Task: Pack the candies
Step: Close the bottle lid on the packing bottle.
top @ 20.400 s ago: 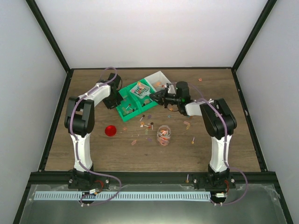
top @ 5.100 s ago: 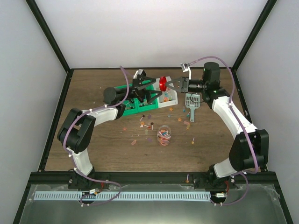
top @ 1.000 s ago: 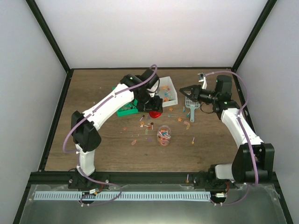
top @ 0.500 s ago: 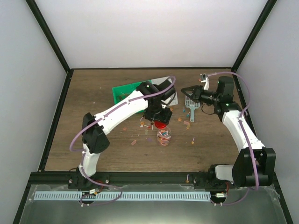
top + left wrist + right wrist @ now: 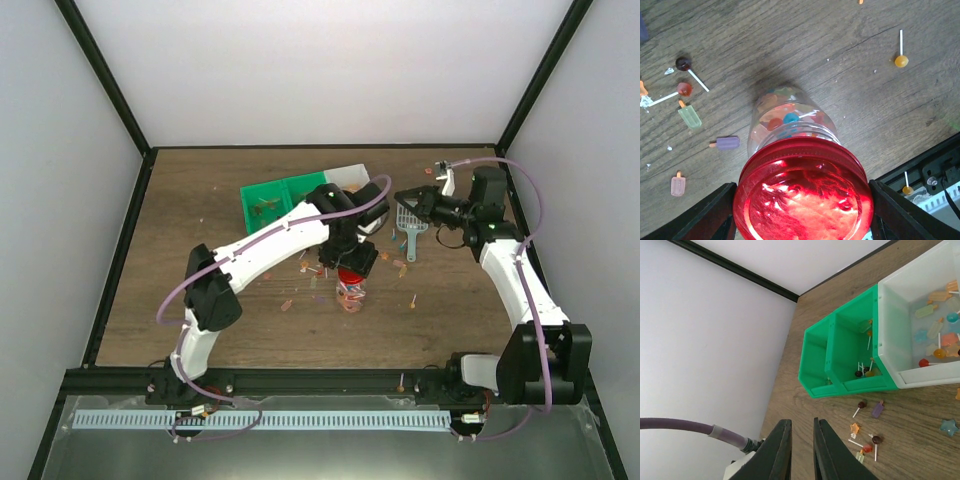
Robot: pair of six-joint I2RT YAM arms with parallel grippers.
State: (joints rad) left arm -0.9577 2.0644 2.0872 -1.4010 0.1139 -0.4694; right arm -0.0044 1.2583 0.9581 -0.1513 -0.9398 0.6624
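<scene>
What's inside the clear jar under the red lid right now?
Through the jar wall: mixed candies, one blue on a white stick. The red lid, held over the mouth by the left gripper, hides the top layer, so the fill level is unclear.

jar [image 5: 790, 125]: mid tabletop [image 5: 200, 300], landmark; candies [image 5: 785, 120] in it
lid [image 5: 802, 197]: on jar mouth, betw. left end effector [image 5: 802, 210] fingers
loose sweets [image 5: 690, 116]: on tabletop left & right of jar
bins [image 5: 270, 200]: behind jar, to left
scoop [image 5: 412, 228]: behind jar, to right
right end effector [image 5: 402, 195]: above scoop
</scene>
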